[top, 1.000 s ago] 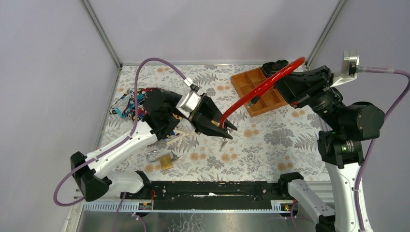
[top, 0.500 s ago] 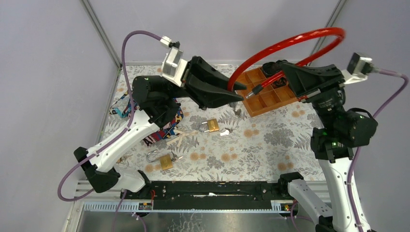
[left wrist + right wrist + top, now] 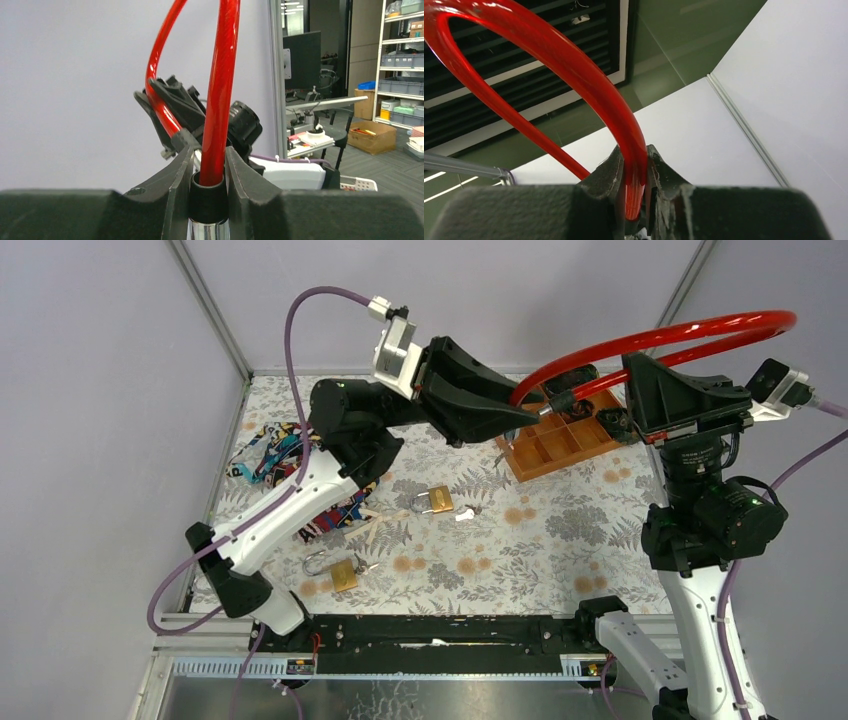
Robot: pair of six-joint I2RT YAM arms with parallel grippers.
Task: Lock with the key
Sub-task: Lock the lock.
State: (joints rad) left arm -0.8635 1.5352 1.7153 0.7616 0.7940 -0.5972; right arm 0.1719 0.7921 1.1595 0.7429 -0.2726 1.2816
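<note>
A red cable lock (image 3: pixel 655 335) arcs high above the table between both grippers. My left gripper (image 3: pixel 522 422) is raised and shut on the cable's black-collared metal end (image 3: pixel 209 200). My right gripper (image 3: pixel 608 420) is shut on the other end of the red cable (image 3: pixel 634 180), beside the black-collared metal tip (image 3: pixel 566 400). In the left wrist view that tip sits just beyond my fingers. A small metal piece that looks like a key (image 3: pixel 500 454) hangs under the left gripper.
An orange compartment tray (image 3: pixel 560 445) stands at the back right. A brass padlock (image 3: pixel 440 502) with a key (image 3: pixel 465 512) lies mid-table. A second brass padlock (image 3: pixel 343 575) lies near the front left. A pile of lanyards (image 3: pixel 285 455) lies at the left.
Both arms have lifted the cable lock higher above the table. The left gripper moved up and right, uncovering the mid-table padlock. The loop swung up and right.
</note>
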